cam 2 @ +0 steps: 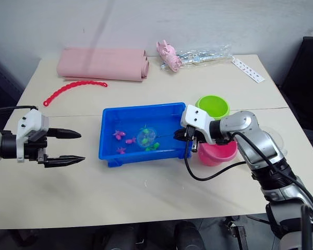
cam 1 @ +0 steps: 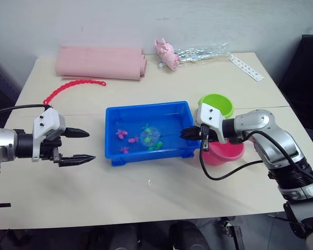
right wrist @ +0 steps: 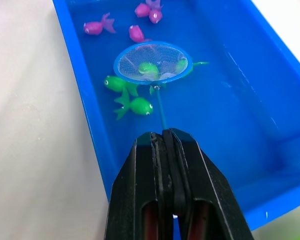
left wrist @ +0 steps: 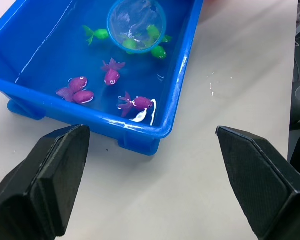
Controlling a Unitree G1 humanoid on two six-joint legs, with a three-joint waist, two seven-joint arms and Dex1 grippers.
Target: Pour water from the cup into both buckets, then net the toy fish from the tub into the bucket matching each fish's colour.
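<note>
Right wrist view: net [right wrist: 152, 62] beyond pinched fingers [right wrist: 165, 150]

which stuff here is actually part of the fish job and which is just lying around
Part of the job:
- tub
- net, held by the right claw
- green fish
- pink fish
- green bucket
- pink bucket
- left claw, open and waiting

Just lying about:
- pink roll
- red chain
- pink toy
- plastic bag
- white strip
</note>
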